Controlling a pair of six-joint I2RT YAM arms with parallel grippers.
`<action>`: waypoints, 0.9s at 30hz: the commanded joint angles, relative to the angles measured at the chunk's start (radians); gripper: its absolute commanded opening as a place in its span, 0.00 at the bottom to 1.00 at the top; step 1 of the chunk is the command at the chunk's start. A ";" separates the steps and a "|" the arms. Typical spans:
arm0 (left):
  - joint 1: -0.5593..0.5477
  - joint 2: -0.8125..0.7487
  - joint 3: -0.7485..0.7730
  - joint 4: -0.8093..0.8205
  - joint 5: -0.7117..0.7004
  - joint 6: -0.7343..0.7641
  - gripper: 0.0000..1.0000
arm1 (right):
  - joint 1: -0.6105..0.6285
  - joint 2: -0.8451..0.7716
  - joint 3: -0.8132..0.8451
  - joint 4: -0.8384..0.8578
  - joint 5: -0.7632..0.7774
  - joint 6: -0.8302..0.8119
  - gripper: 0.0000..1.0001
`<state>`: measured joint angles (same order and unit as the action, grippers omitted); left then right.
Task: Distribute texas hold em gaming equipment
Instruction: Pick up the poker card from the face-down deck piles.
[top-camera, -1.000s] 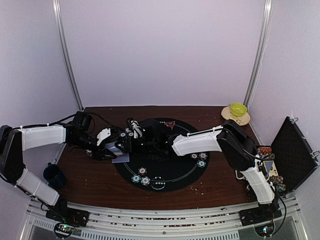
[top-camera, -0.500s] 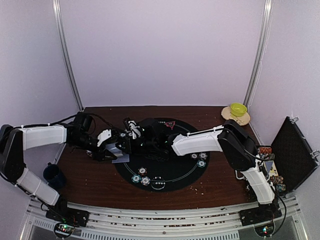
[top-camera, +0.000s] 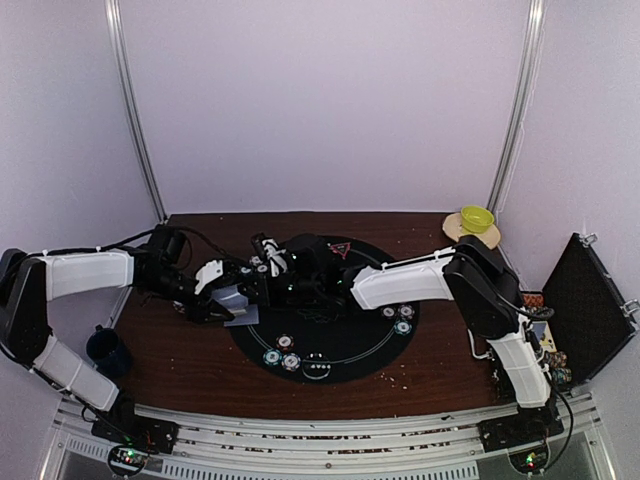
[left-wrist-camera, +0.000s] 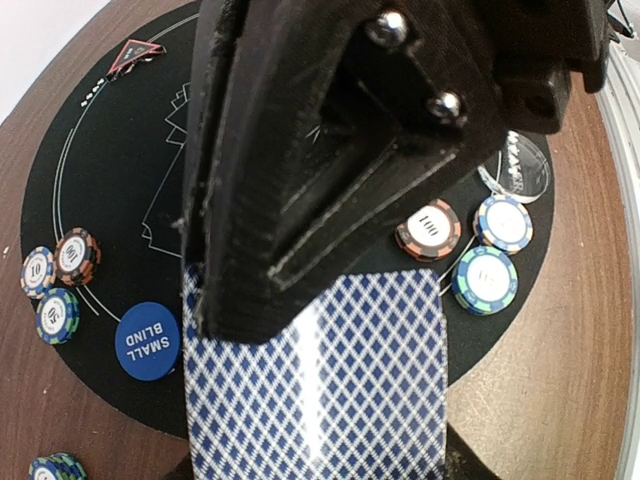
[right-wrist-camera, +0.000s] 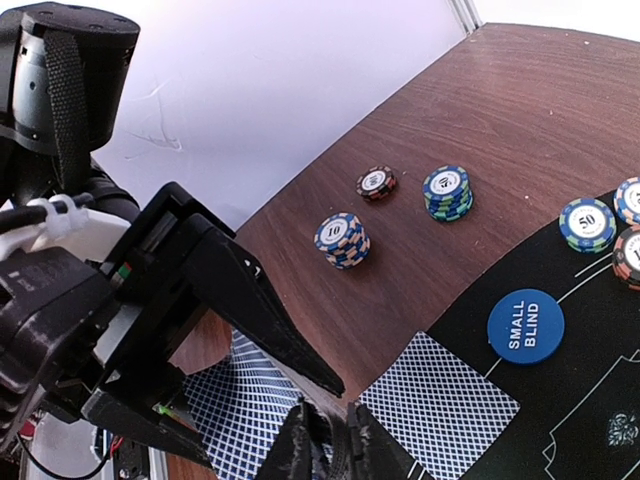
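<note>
My left gripper (top-camera: 238, 297) is shut on a deck of blue-diamond-backed playing cards (left-wrist-camera: 315, 385), held over the left edge of the round black mat (top-camera: 345, 340). My right gripper (right-wrist-camera: 333, 452) reaches across to the deck, its fingers pinched on the edge of the top card (right-wrist-camera: 235, 405). One card (right-wrist-camera: 437, 402) lies face down on the mat edge beside the blue small blind button (right-wrist-camera: 525, 325). Chip stacks (right-wrist-camera: 342, 240) stand on the wood. More chips (left-wrist-camera: 430, 230) and the red triangle marker (left-wrist-camera: 135, 55) lie on the mat.
A yellow-green bowl (top-camera: 477, 217) sits at the back right corner. A dark blue mug (top-camera: 105, 348) stands at the left edge. An open black case (top-camera: 585, 305) with chips is off the table's right side. A clear disc (left-wrist-camera: 525, 170) lies on the mat.
The right arm has shifted slightly to the right while its gripper stays at the deck. The left arm has hardly moved.
</note>
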<state>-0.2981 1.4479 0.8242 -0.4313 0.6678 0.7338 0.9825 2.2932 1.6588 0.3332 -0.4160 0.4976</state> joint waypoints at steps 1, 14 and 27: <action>-0.009 0.007 0.017 -0.021 0.057 0.024 0.44 | -0.031 -0.050 -0.028 0.012 0.007 -0.004 0.08; -0.008 0.016 0.021 -0.017 0.048 0.019 0.44 | -0.063 -0.138 -0.169 0.143 -0.051 0.065 0.00; -0.009 -0.015 -0.002 0.072 -0.020 -0.057 0.44 | -0.070 -0.395 -0.600 0.480 0.236 0.254 0.00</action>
<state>-0.3012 1.4582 0.8249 -0.4152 0.6533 0.7044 0.9119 1.9976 1.1839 0.6365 -0.3454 0.6582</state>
